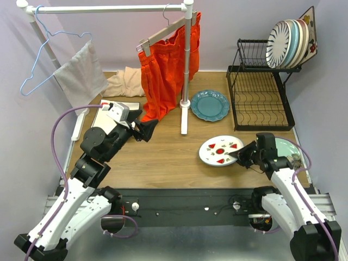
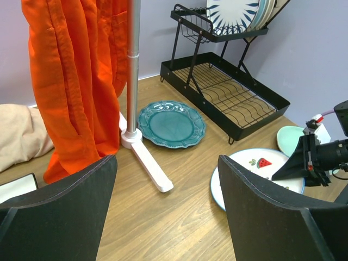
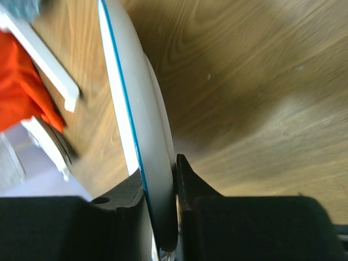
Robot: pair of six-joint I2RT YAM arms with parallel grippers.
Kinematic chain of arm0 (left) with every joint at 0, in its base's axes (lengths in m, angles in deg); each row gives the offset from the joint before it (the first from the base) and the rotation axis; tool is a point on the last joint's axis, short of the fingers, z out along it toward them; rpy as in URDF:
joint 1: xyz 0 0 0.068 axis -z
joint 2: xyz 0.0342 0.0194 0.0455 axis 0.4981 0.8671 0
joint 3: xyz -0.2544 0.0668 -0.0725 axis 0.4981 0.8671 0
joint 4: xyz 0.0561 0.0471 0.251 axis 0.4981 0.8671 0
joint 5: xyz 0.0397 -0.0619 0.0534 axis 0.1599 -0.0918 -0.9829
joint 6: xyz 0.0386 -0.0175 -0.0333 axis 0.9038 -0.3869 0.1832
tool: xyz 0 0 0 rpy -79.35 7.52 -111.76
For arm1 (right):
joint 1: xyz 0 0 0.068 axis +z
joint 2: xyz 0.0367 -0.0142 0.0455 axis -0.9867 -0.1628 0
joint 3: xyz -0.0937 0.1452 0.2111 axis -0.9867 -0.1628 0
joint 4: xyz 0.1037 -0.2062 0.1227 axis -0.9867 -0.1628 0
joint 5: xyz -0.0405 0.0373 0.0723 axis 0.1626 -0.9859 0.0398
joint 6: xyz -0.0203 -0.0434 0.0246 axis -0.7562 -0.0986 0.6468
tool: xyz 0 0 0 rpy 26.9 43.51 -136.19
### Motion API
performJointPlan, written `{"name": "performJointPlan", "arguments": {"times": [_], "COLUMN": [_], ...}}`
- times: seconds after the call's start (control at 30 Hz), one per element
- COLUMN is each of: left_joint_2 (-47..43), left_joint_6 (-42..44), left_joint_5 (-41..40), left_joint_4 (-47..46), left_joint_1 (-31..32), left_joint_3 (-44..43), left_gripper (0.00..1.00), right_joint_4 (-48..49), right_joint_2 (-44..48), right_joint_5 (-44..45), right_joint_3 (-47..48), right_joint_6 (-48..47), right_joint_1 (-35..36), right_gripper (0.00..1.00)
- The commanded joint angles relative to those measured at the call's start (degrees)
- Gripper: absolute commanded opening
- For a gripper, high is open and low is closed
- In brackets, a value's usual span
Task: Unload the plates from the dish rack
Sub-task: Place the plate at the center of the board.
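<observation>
My right gripper (image 1: 239,156) has the fruit-print plate (image 1: 217,149)
I see its jaws nipped on the rim; left gripper (image 1: 149,129) wide, empty.

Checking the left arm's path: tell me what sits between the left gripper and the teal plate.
The white rail foot and the hem of the hanging orange garment lie between the left gripper and the teal plate, clearest in the top view.

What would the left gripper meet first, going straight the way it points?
The left gripper would probably meet the rail's upright pole; depth unclear.
</observation>
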Motion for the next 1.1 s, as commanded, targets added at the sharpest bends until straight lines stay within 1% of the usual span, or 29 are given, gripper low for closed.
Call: {"name": "performJointPlan", "arguments": {"times": [0.0,0.07,0.17,0.23,0.27,0.47,0.63,0.73,1.07], "left_joint_2": [-0.5,-0.3,-0.3,-0.3,-0.3,-0.3,-0.5,-0.5,-0.6], "left_joint_6": [-0.1,-0.1,-0.1,-0.1,-0.1,-0.1,-0.1,-0.1,0.0], "left_joint_5": [1.1,1.3,1.2,1.3,1.3,1.3,1.0,1.0,0.7], "left_joint_4": [-0.3,-0.4,-0.4,-0.4,-0.5,-0.5,-0.4,-0.4,-0.3], "left_joint_1": [-0.1,-0.1,-0.1,-0.1,-0.1,-0.1,-0.1,-0.1,-0.1], "left_joint_3": [0.0,0.0,0.0,0.0,0.0,0.0,0.0,0.0,0.0], "left_gripper": [0.84,0.84,0.84,0.84,0.84,0.84,0.84,0.84,0.84], "right_joint_4": [-0.1,-0.2,-0.2,-0.2,-0.2,-0.2,-0.2,-0.7,-7.0], "right_joint_2": [0.0,-0.2,-0.3,-0.3,-0.4,-1.6,-3.0,-3.7,-7.5], "right_joint_5": [11.2,12.7,12.7,12.4,12.4,13.2,13.9,15.3,20.9], "right_joint_3": [-1.8,-2.1,-2.5,-2.8,-2.9,-3.6,-3.0,-2.3,-0.4], "right_joint_6": [5.0,5.2,5.0,4.9,4.7,4.0,3.7,3.4,7.2], "right_joint_1": [-0.1,-0.1,-0.1,0.0,-0.1,-0.1,-0.1,0.0,0.0], "right_gripper": [0.30,0.32,0.34,0.38,0.42,0.45,0.46,0.49,0.51]}}
